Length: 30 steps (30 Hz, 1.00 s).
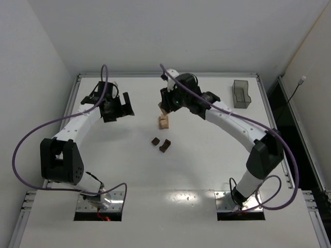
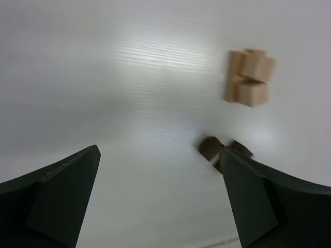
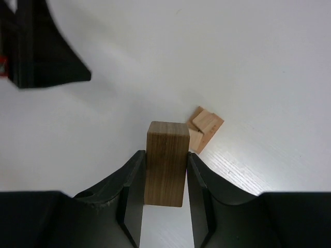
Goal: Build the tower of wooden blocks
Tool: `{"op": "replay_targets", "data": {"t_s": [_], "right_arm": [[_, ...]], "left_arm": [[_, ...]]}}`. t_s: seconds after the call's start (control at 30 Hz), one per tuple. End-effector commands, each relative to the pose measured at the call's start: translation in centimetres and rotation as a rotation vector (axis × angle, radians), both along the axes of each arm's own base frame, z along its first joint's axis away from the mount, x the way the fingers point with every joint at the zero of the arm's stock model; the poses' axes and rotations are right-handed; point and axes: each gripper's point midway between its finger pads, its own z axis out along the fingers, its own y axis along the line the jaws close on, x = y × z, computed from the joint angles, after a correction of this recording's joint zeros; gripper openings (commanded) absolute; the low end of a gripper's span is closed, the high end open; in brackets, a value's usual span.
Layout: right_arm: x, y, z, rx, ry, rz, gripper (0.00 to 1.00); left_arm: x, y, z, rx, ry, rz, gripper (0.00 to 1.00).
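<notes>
Pinching a squared, grain-streaked brown wood block (image 3: 166, 164) upright between the smooth black fingers of my right gripper (image 3: 165, 155), I am holding it close to the wood block tower (image 1: 164, 121), a low cluster of stubby pale tan blocks sitting on the matte white table (image 1: 207, 170). Two small dark brown pieces (image 1: 165, 146) are lying near it, towards my bases. My left gripper (image 2: 159, 152) is hanging spread wide, gripping nothing.

High rear view looking down, wrist views close, sharing tan blocks (image 2: 250, 77)
</notes>
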Motion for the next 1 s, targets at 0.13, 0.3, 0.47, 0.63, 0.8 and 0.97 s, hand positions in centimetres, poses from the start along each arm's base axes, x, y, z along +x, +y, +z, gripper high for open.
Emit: {"op": "replay_targets", "data": {"t_s": [0.13,0.3,0.47,0.63,0.8,0.97], "right_arm": [[4.4,-1.0,-1.0,0.099,0.342,-0.433,0.00],[6.3,-1.3,-4.3,0.028,0.414,-0.550,0.00],[6.4,-0.9,-5.7,-0.012,0.407,-0.565,0.00],[6.6,-1.3,-7.2,-0.043,0.409,-0.586,0.00],[7.6,-1.0,-7.5,-0.037,0.395,-0.606,0.00],[7.1,-0.2,-9.0,-0.069,0.405,-0.597,0.00]], "left_arm": [[0.5,8.3,0.3,0.342,-0.035,0.333,0.99],[0.7,8.1,0.3,0.331,-0.034,0.325,0.99],[0.8,8.3,-0.3,0.327,-0.021,0.326,0.99],[0.8,7.8,-0.7,0.311,-0.009,0.311,0.99],[0.8,7.8,-0.9,0.311,-0.009,0.311,0.99],[0.5,7.9,-1.3,0.313,0.000,0.310,0.99]]}}
